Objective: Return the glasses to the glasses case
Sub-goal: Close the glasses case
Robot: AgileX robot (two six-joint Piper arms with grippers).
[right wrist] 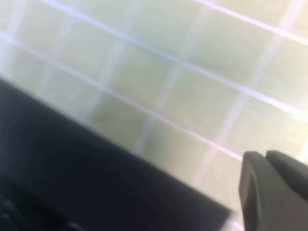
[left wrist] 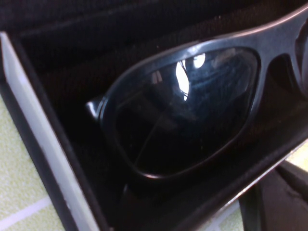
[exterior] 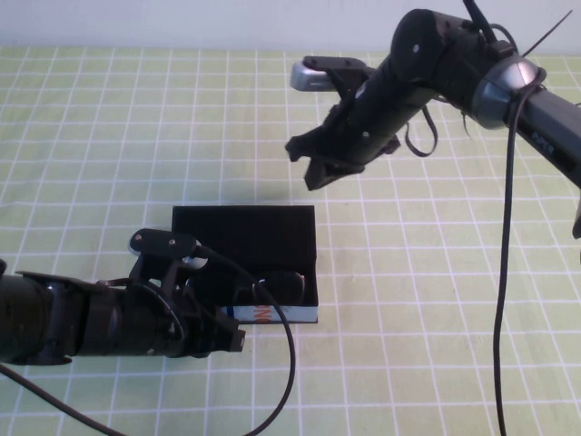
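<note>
Glasses (left wrist: 183,110), glossy black plastic, inside boxy case (exterior: 272,238); left gripper (exterior: 238,338) unclear, right gripper (exterior: 313,163) closed overhead

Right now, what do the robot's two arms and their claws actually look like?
Both arms are matte black tubes trailing thin black cables. The right arm has a silver-grey joint collar. The left gripper and right gripper are black, each beside a small grey-tipped camera.

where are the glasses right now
The glasses lie inside the open glasses case, near its front edge, beside the left gripper; the right gripper hovers above, behind the case.
</note>
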